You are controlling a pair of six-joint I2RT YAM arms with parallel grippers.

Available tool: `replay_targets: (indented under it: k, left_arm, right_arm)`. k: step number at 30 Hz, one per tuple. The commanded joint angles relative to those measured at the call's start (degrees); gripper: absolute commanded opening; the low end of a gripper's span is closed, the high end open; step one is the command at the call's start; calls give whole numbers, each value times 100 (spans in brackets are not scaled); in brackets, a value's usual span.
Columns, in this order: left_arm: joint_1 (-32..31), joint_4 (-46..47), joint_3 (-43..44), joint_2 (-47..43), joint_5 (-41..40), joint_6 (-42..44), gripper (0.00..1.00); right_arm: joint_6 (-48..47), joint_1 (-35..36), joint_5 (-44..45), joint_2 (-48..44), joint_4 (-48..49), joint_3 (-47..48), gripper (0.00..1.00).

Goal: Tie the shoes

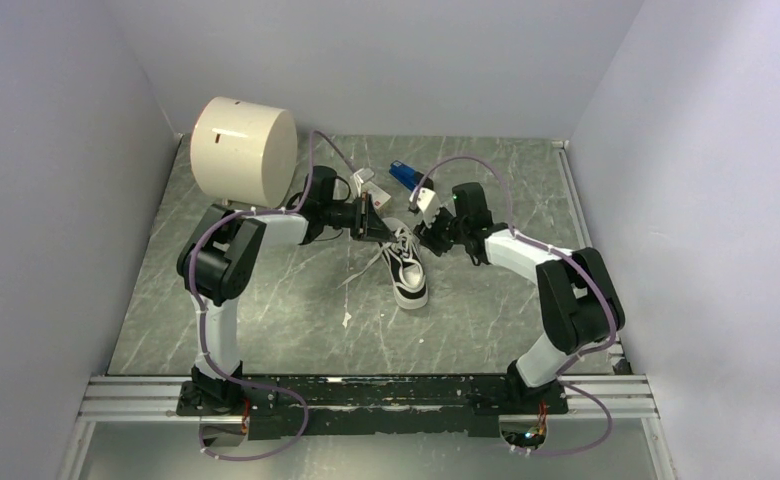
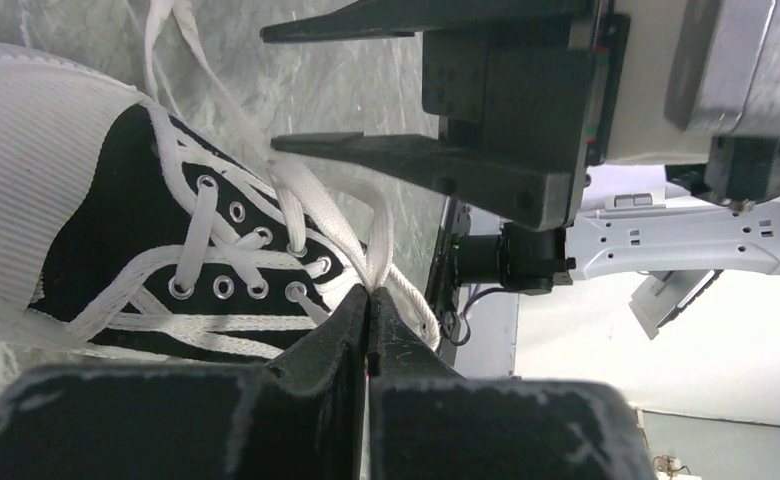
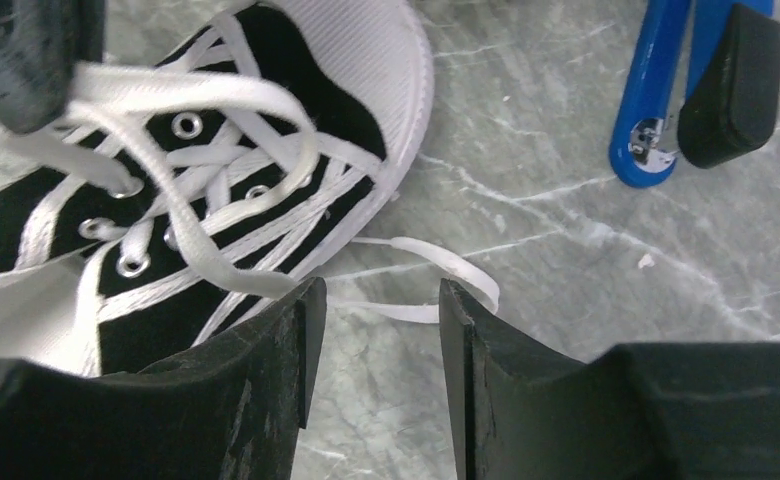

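Two grippers crowd the laced end of the sneaker (image 1: 407, 268), which lies near the middle of the table (image 1: 296, 310), close to the blue stapler (image 3: 656, 95). Your left gripper (image 2: 369, 300) is pinched tight on one lace (image 2: 380, 232), just above the top eyelets. Your right gripper (image 3: 376, 330) stands with its jaws apart and nothing between them. The loose lace end (image 3: 446, 262) lies flat on the table just beyond its fingertips.

My read is that the job now is to catch that second strand. Lower the right fingertips until they straddle it, near the shoe's edge rather than at the tip, then close. Hold tension in the left strand without dragging the shoe. Steer clear of the stapler, and watch that the two grippers don't knock together.
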Motion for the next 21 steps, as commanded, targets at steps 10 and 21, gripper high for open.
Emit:
replay_targets:
  k: [10, 21]
  left_arm:
    - [90, 30, 231, -46, 198, -109, 5]
    - [90, 256, 326, 16, 503, -244, 5]
  right_arm:
    - [-17, -28, -264, -661, 625, -733, 56]
    - [269, 13, -643, 5, 776, -264, 42]
